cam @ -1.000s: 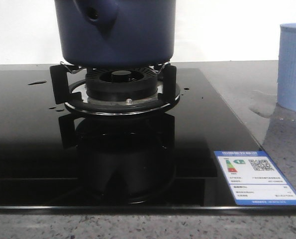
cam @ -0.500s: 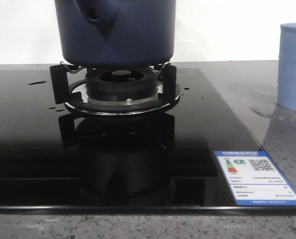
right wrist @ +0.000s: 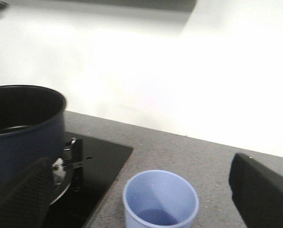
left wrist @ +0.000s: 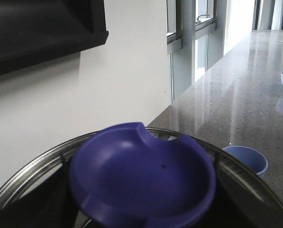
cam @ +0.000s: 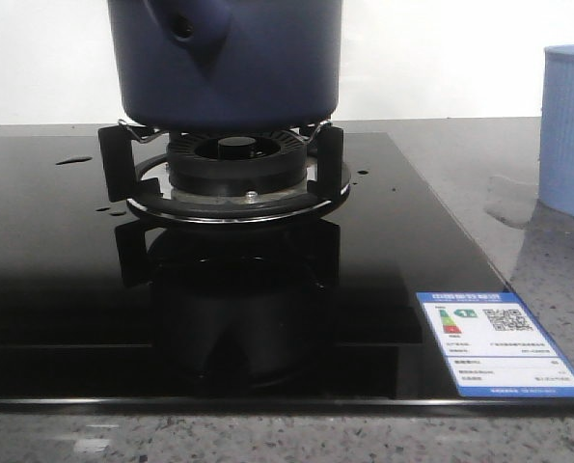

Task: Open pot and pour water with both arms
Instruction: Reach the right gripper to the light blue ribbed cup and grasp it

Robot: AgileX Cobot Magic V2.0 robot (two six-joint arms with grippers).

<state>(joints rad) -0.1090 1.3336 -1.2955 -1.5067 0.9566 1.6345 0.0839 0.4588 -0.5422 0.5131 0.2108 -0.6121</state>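
Front view: the pot (cam: pixel 227 63) sits on the burner grate (cam: pixel 224 172) at top centre, its rim and upper part cut off by the frame edge; handle stub w/ round hole faces the camera, upper left of the body. Water (cam: pixel 72 160) shows as small shiny drops on the black glass hob (cam: pixel 65 289), mid left. Light blue cup (cam: pixel 566 130) stands at the right edge, partly cropped. Right wrist view: pot open at left, inside dark, contents hard to make out; right gripper (right wrist: pixel 146 199) fingers spread wide, cup between them, touching nothing. Left wrist view: a blurred purple-blue lid (left wrist: pixel 141 183) fills the lower centre; left gripper's fingers hidden, so can't tell its state.
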